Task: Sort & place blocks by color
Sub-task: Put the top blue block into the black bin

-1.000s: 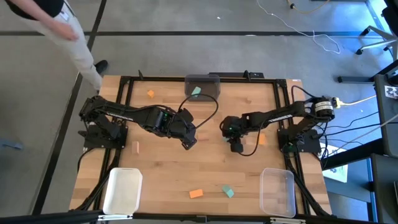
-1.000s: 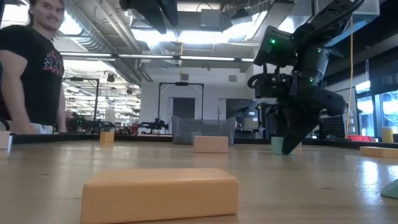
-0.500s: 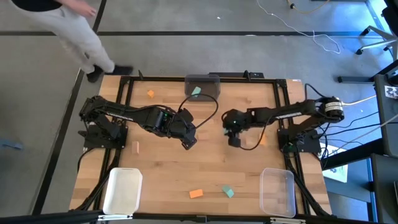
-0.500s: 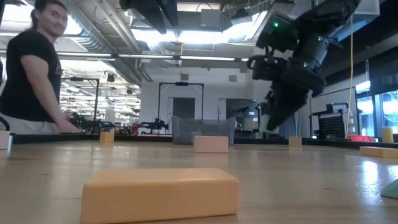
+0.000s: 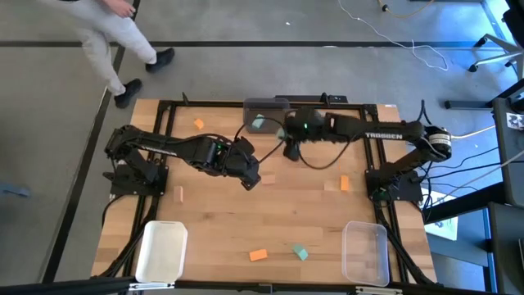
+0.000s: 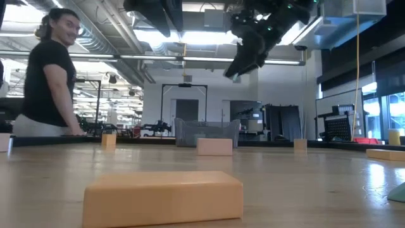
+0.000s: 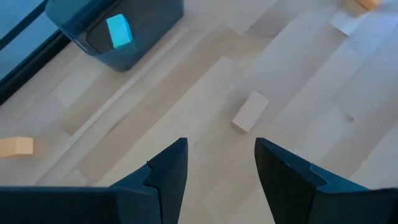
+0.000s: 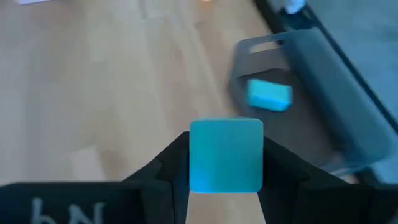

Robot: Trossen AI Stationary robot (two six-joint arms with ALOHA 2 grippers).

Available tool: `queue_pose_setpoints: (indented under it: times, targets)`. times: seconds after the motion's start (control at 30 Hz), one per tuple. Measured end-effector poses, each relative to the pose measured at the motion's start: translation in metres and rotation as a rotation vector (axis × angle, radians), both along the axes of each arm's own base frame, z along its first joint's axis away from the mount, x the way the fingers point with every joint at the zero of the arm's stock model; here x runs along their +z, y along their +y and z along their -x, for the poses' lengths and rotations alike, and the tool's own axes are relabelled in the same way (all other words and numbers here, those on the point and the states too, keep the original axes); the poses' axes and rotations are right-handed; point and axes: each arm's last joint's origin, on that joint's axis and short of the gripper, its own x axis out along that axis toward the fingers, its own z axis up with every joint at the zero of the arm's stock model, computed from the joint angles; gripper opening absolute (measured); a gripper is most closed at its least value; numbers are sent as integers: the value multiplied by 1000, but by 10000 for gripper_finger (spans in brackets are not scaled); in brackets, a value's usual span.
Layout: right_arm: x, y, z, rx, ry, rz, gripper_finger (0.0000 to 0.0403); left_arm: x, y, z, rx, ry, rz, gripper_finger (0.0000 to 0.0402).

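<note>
The high view looks straight down on the whole table (image 5: 270,213). The low view sits at tabletop height, close behind an orange block (image 6: 163,197), facing level across toward the dark grey bin (image 6: 207,133) at twelve o'clock. The left wrist view looks down from farther off and the right wrist view from near; both share that dark grey bin with the high view.

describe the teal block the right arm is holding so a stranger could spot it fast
Find the dark grey bin at the table's far edge. Beside it hangs the right gripper, clamping a teal block in the air. The other teal blocks lie in that bin or on the table.
</note>
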Motion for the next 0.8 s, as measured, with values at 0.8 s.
queue_pose_setpoints:
  times: [0.8]
  targets:
    - [-63, -147, -52, -145, 184, -94, 133, 1, 33, -2, 129, -13, -28, 179]
